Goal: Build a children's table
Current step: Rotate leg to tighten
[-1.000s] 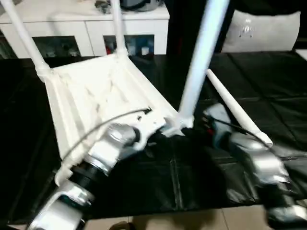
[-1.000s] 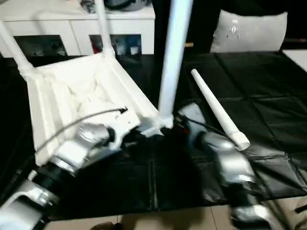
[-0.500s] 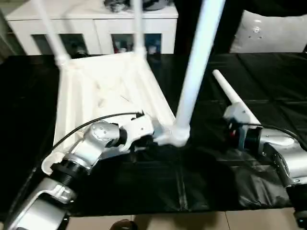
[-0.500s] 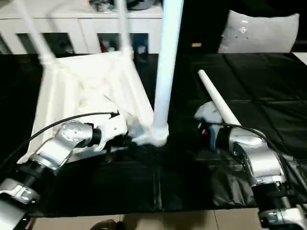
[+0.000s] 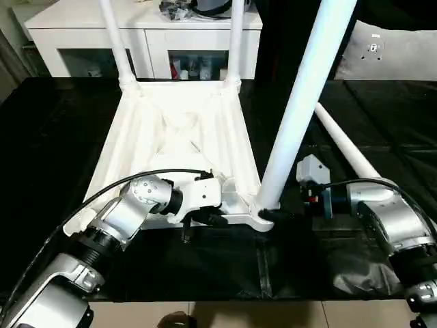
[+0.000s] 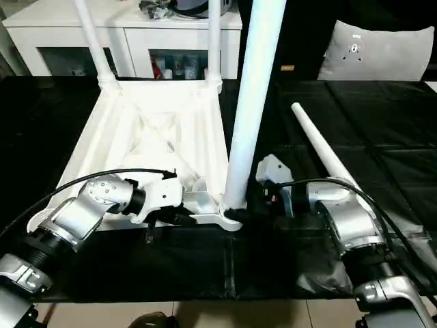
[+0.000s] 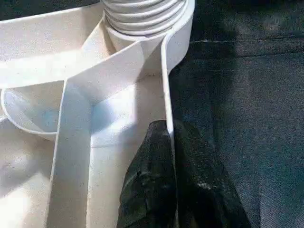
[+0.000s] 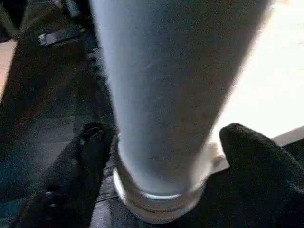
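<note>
Two claws, left claw [image 7: 167, 142] pinching children's table [image 5: 179, 130] rim

Silver forearms [image 5: 123, 215], black cables, black fingers [image 7: 199, 185]

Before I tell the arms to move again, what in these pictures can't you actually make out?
- Near leg: its top is cut off by the head views' upper edge.
- Near-left corner socket: the left arm covers it.
- Right gripper: the fingers flank the leg's base; contact is unclear.
- Spare leg: its near end is hidden behind the right arm.
</note>
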You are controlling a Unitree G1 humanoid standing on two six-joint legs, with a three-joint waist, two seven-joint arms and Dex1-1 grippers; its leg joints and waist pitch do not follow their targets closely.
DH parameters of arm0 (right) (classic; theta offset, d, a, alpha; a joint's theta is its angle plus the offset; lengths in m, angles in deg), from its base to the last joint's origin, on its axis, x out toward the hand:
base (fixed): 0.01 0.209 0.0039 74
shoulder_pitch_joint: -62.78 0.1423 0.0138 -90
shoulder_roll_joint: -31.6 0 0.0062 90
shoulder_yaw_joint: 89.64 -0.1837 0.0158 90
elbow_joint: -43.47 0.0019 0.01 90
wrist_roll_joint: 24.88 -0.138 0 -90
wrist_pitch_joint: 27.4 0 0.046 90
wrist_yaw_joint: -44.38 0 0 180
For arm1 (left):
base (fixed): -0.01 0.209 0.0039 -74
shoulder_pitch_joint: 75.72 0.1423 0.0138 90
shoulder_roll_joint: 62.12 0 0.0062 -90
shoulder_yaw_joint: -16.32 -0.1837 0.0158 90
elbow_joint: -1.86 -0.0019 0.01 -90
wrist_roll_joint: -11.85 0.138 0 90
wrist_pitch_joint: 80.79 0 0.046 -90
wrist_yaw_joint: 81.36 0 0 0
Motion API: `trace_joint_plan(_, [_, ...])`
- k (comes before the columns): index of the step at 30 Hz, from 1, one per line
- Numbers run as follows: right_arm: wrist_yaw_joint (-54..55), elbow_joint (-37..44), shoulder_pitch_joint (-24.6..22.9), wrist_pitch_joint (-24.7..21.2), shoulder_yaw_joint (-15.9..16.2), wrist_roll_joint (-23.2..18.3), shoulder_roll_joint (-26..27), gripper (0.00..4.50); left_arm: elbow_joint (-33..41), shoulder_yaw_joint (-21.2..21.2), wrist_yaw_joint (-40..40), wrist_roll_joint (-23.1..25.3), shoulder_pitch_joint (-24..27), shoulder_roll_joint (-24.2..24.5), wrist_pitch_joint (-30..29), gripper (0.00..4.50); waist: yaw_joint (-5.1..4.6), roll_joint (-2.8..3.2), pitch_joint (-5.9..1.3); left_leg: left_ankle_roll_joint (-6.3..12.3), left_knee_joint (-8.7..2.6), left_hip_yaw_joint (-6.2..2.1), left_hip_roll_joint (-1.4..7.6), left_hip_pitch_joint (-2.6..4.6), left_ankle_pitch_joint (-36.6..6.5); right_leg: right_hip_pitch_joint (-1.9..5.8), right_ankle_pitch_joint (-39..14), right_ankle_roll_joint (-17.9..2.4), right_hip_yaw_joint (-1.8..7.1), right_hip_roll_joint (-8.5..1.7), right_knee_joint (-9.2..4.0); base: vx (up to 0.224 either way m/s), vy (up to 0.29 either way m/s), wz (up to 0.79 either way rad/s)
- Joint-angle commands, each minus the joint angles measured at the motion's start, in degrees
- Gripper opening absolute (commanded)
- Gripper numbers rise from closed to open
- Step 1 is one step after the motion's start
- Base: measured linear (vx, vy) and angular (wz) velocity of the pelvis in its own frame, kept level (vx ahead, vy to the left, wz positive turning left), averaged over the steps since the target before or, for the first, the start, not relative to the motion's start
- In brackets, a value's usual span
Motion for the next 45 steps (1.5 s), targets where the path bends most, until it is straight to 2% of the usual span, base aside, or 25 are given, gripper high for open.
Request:
trace_joint_plan(1, [-1.11,-0.38,0.96,0.34,0.40,0.00,0.15,3.67,1.94,-1.49,-1.64,0.84,-0.70,-0.15,1.61,0.00,-0.38,-0.29,-4.03,3.35,-3.92,-1.71,4.03,2.05,-12.92,1.76,-5.13,-15.06,2.12,-4.40,-2.89,0.000,0.000,0.00])
trace_joint_plan(6, [-2.18,-1.68,1.26,-0.31,0.55,-0.59,0.32,3.25,1.87,-1.41,-2.07,0.71,-0.65,-0.14,1.39,0.00,-0.31,-0.25,-3.99,3.10,-3.97,-1.72,4.08,2.14,-13.37,1.70,-6.89,-15.04,2.08,-4.40,-3.04,0.000,0.000,0.00])
trace_joint_plan(10, [-3.06,-1.53,0.92,-1.17,0.20,-1.45,0.54,3.05,2.09,-1.06,-2.10,0.39,-0.40,-0.21,0.99,0.00,-0.27,-0.28,-4.07,3.30,-3.89,-1.72,4.07,2.08,-12.53,1.77,-5.62,-15.12,2.06,-4.34,-2.85,0.000,0.000,0.00])
trace_joint_plan(11, [-3.35,-1.35,0.62,-1.42,0.12,-1.63,0.62,2.81,2.20,-0.98,-2.16,0.27,-0.31,-0.20,0.70,0.00,-0.23,-0.25,-4.08,3.35,-3.86,-1.70,4.07,2.12,-12.62,1.74,-5.68,-15.15,2.04,-4.36,-2.88,0.000,0.000,0.00])
trace_joint_plan(14, [-3.77,-0.76,-0.04,-2.27,-0.08,-2.19,0.89,2.75,2.53,-0.70,-2.15,-0.10,-0.06,-0.24,-0.09,0.00,-0.23,-0.28,-4.04,3.35,-3.90,-1.71,4.05,2.10,-12.88,1.79,-6.32,-15.15,2.03,-4.33,-2.90,0.000,0.000,0.00])
trace_joint_plan(18, [-2.15,1.75,-1.84,-6.51,-0.26,-3.86,2.09,2.65,3.78,0.91,-0.02,-1.27,0.68,-1.48,-5.15,0.00,-0.19,-0.27,-3.97,3.09,-4.00,-1.78,4.14,2.06,-13.20,1.78,-7.12,-15.13,2.06,-4.41,-2.91,0.000,0.000,0.00])
trace_joint_plan(19, [-0.20,2.18,-2.17,-8.85,-0.27,-3.70,2.62,2.64,4.04,1.67,1.62,-1.56,0.87,-2.42,-7.35,0.00,-0.20,-0.30,-3.98,3.03,-4.01,-1.77,4.09,2.08,-13.21,1.72,-7.53,-14.94,2.07,-4.39,-3.00,0.000,0.000,0.00])
trace_joint_plan(21, [6.69,1.58,-1.79,-13.84,-1.07,-2.59,5.02,2.62,4.29,3.57,5.97,-2.13,0.97,-5.03,-12.13,0.00,-0.60,-0.25,-3.68,2.44,-4.25,-1.74,4.06,2.10,-13.62,1.59,-8.74,-15.13,2.12,-4.20,-3.02,0.000,0.000,0.00])
trace_joint_plan(23, [13.44,0.51,-1.01,-14.70,-2.28,-1.35,8.07,2.62,4.25,5.12,10.46,-2.26,0.84,-7.58,-15.36,0.00,-0.95,-0.36,-3.36,0.84,-4.46,-1.91,3.83,2.29,-17.40,1.42,-15.32,-13.97,2.19,-4.51,-3.76,0.000,0.000,0.00])
trace_joint_plan(24, [16.34,0.22,-0.60,-15.84,-2.92,-1.24,9.60,2.62,4.23,5.86,12.73,-2.38,0.67,-9.10,-17.57,0.00,-1.48,-0.57,-3.12,-0.36,-4.67,-2.20,3.68,2.08,-19.31,1.63,-19.67,-12.65,2.19,-4.78,-4.03,0.000,0.000,0.00])
trace_joint_plan(25, [18.32,0.03,-0.34,-16.58,-3.31,-1.13,10.66,2.62,4.30,6.22,14.20,-2.26,0.58,-10.03,-18.96,0.00,-2.12,-0.60,-3.01,-1.20,-4.81,-2.38,3.55,2.15,-20.89,1.54,-23.06,-11.40,2.12,-4.79,-4.35,0.000,0.000,0.00])
trace_joint_plan(26, [19.61,-0.07,-0.17,-17.06,-3.57,-1.05,11.35,2.62,4.34,6.44,15.17,-2.16,0.52,-10.64,-19.88,0.00,-2.47,-0.50,-2.96,-1.61,-4.79,-2.48,3.54,2.25,-21.62,1.46,-23.92,-11.06,2.13,-4.71,-4.39,0.000,0.000,0.00])
trace_joint_plan(28, [29.93,-1.98,1.28,-19.77,-6.09,-0.09,16.34,2.61,4.25,7.52,21.86,-0.65,-0.08,-15.03,-25.52,0.00,-3.47,-0.63,-2.78,-1.98,-4.74,-2.45,3.32,2.48,-22.82,1.11,-26.42,-10.09,2.28,-4.61,-4.94,0.000,0.000,0.00])
trace_joint_plan(29, [32.32,-2.67,1.63,-20.36,-6.86,-0.01,17.46,2.61,4.17,7.76,23.54,-0.15,-0.27,-16.09,-26.52,0.00,-3.77,-0.63,-2.72,-2.06,-4.76,-2.52,3.27,2.45,-23.08,1.05,-27.28,-9.94,2.24,-4.66,-5.04,0.000,0.000,0.00])
trace_joint_plan(30, [33.59,-3.06,1.81,-20.70,-7.30,0.00,18.06,2.61,4.13,7.90,24.47,0.14,-0.37,-16.66,-27.01,0.00,-4.14,-0.75,-2.82,-1.84,-4.67,-2.75,3.07,2.44,-23.16,1.12,-29.83,-8.52,2.01,-4.75,-5.52,0.000,0.000,0.00])
trace_joint_plan(31, [36.21,-4.19,1.98,-19.60,-7.49,1.08,18.98,2.61,4.48,8.54,27.02,0.63,-0.55,-18.56,-28.39,0.00,-4.23,-0.39,-2.82,-1.81,-4.63,-2.77,3.08,2.54,-23.47,0.99,-29.94,-8.25,2.04,-4.67,-5.58,0.000,0.000,0.00])
trace_joint_plan(33, [39.12,-5.48,2.04,-17.84,-7.69,2.40,20.04,2.61,5.18,8.31,29.54,1.60,-0.48,-20.45,-28.98,0.00,-4.48,-0.60,-2.89,-1.46,-4.49,-2.60,3.10,2.67,-23.53,0.76,-28.71,-8.24,2.15,-4.50,-5.83,0.000,0.000,0.00])
trace_joint_plan(35, [39.84,-5.35,1.74,-16.59,-7.51,3.24,20.40,2.61,6.28,7.57,29.46,1.72,0.02,-20.64,-29.60,0.00,-4.57,-0.47,-2.96,-1.01,-4.61,-2.60,3.09,2.44,-22.99,0.87,-27.38,-8.26,2.10,-4.38,-5.71,0.000,0.000,0.00])
trace_joint_plan(37, [38.47,-4.42,0.87,-16.37,-8.25,2.14,20.57,3.17,6.93,7.36,29.37,1.92,0.49,-20.28,-29.76,0.00,-4.55,-0.45,-3.07,-0.26,-4.70,-2.50,3.18,2.25,-22.12,0.99,-24.46,-8.69,2.18,-4.20,-5.55,0.000,0.000,0.00])
trace_joint_plan(40, [36.81,-2.68,-0.27,-15.40,-8.89,1.64,19.84,3.41,7.23,7.26,29.03,2.24,0.81,-19.31,-27.68,0.00,-4.39,-0.15,-3.21,0.22,-4.88,-2.38,3.30,2.07,-20.52,1.26,-19.39,-9.92,2.19,-4.05,-5.18,0.000,0.000,0.00])
trace_joint_plan(43, [34.52,-1.11,-0.91,-13.90,-8.82,1.39,17.60,3.73,6.88,6.56,27.92,2.74,1.11,-17.65,-23.64,0.00,-4.16,-0.12,-3.30,0.68,-4.80,-2.26,3.33,2.07,-19.53,1.44,-16.70,-10.91,2.18,-4.11,-5.01,0.000,0.000,0.00])
trace_joint_plan(45, [31.20,0.25,-1.35,-13.05,-9.68,-0.12,15.53,3.82,6.10,6.23,26.94,3.10,1.20,-16.22,-21.54,0.00,-3.90,-0.20,-3.31,1.00,-4.76,-2.24,3.33,2.06,-19.32,1.63,-16.85,-10.72,2.16,-4.17,-5.05,0.000,0.000,0.00])
